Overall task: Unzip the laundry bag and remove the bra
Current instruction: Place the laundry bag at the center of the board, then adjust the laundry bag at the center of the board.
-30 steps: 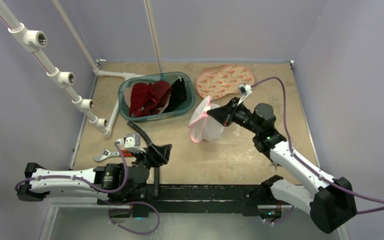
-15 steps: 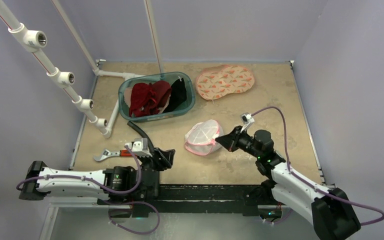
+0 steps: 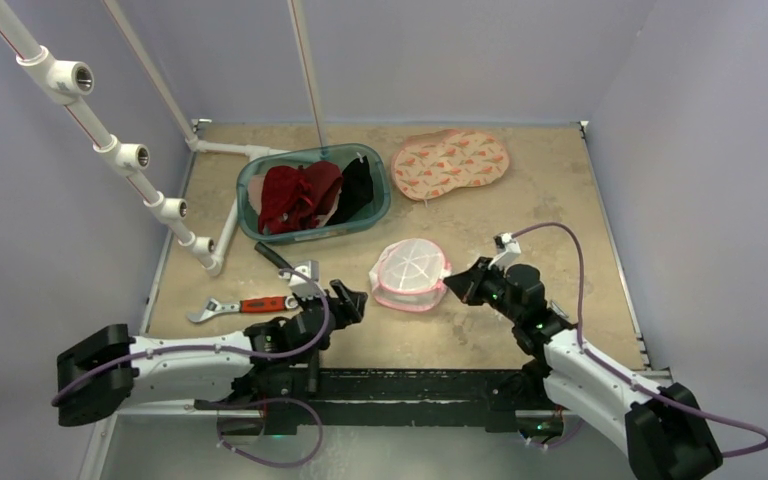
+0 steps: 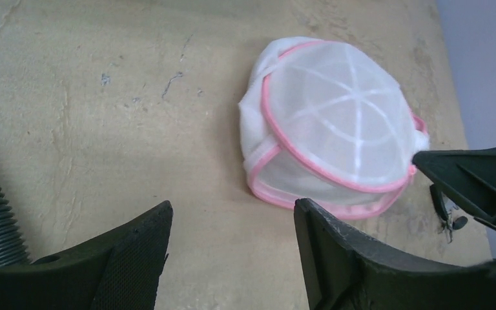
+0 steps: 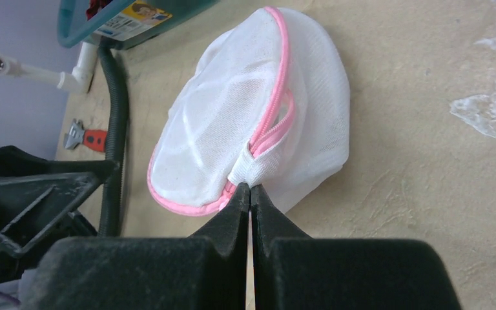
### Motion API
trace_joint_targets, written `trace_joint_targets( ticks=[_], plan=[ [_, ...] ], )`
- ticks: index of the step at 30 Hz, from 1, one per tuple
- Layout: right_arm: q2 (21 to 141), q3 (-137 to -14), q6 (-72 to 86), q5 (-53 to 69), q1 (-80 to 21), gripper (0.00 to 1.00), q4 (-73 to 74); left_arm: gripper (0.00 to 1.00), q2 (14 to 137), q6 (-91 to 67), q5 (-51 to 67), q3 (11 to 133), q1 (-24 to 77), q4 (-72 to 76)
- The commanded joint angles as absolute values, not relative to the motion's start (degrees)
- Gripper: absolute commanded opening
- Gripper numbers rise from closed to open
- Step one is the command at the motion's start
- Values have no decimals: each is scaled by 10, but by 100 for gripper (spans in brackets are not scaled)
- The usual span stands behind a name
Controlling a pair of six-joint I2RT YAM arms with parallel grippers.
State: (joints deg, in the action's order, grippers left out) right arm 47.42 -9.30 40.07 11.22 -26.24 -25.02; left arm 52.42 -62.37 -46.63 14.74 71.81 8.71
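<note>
Hidden or cropped
Mesh of the laundry bag (image 5: 232,116) hid its contents; the basket (image 5: 71,29) was cropped at 11 o'clock in the right wrist view.

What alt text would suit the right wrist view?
The right gripper, jaws closed, pinches a white fabric corner of the pink-trimmed mesh laundry bag, which lies on the tan table. A black hose and a teal basket sit beyond it.
</note>
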Motion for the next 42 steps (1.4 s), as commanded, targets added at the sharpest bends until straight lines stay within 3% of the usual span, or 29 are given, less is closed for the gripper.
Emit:
trace_joint_targets(
  ticks=[1, 5, 9, 11, 13, 30, 32, 38, 42],
  plan=[
    [459, -102, 419, 75, -261, 0, -227, 67, 582, -610, -302, 122, 649, 254],
    [452, -120, 421, 73, -261, 3, -205, 69, 638, -571, -285, 156, 633, 259],
    [440, -154, 412, 69, -261, 46, -155, 70, 674, -552, -254, 165, 615, 283],
    [429, -174, 407, 64, -261, 59, -128, 70, 689, -548, -246, 167, 610, 293],
    [419, -196, 394, 51, -262, 64, -108, 69, 703, -546, -247, 169, 608, 293],
    [461, -265, 332, 92, -268, 70, -78, 52, 816, -490, -235, 181, 587, 372],
    [461, -266, 328, 88, -268, 70, -71, 44, 835, -484, -230, 192, 585, 385],
    [472, -260, 317, 96, -273, 70, -77, 0, 863, -490, -197, 227, 583, 412],
    [483, -274, 305, 36, -330, 69, -65, 0, 858, -518, -192, 241, 582, 409]
  ],
)
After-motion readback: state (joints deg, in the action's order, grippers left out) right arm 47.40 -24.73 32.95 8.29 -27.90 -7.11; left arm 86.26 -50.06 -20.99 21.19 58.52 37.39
